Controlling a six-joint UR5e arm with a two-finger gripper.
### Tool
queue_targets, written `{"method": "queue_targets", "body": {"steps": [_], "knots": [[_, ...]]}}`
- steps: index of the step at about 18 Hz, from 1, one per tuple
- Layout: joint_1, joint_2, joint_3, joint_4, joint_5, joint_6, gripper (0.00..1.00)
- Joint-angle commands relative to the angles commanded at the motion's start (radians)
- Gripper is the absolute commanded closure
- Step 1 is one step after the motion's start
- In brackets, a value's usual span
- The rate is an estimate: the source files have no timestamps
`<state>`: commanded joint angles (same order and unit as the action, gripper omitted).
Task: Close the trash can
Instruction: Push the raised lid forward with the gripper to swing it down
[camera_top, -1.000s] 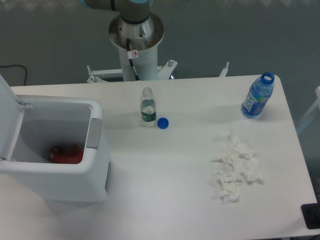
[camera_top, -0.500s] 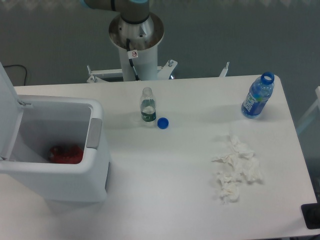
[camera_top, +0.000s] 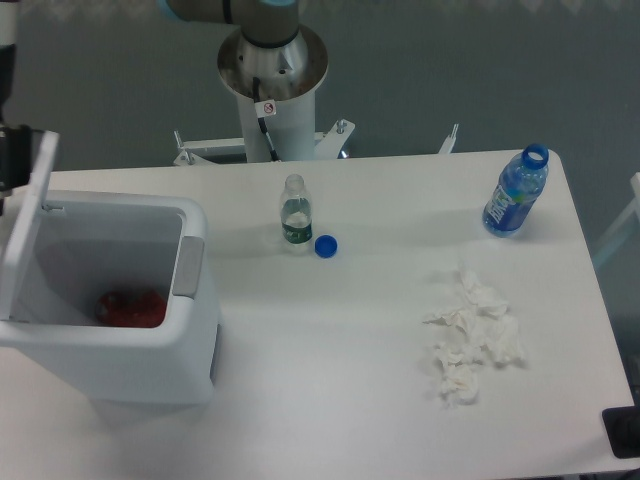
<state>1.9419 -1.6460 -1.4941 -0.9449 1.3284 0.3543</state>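
Note:
The trash can (camera_top: 130, 350) is a big white bin at the table's left side, with a grey latch tab (camera_top: 187, 268) on its right rim. Its white lid (camera_top: 26, 225) stands nearly upright on the left rim, leaning slightly over the opening. Something red (camera_top: 130, 308) lies at the bottom inside. My gripper (camera_top: 8, 150) shows only as dark parts at the left edge, right behind the lid's top. Its fingers are cut off by the frame and the lid.
A small clear bottle (camera_top: 295, 212) stands mid-table with a blue cap (camera_top: 325, 245) beside it. An open blue bottle (camera_top: 515, 192) stands at the far right. Crumpled tissues (camera_top: 470, 335) lie right of centre. The arm's base (camera_top: 272, 70) rises behind the table.
The gripper has come into view at the upper left behind the lid. The lid has tipped from leaning outward to nearly upright, swinging toward the opening.

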Motion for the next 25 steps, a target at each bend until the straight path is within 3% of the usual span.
{"method": "queue_targets", "body": {"steps": [11,25], "knots": [[0.092,0.035,-0.032,0.002,0.044,0.071,0.00],[0.100,0.028,-0.040,0.000,0.187,0.069,0.00]]}}
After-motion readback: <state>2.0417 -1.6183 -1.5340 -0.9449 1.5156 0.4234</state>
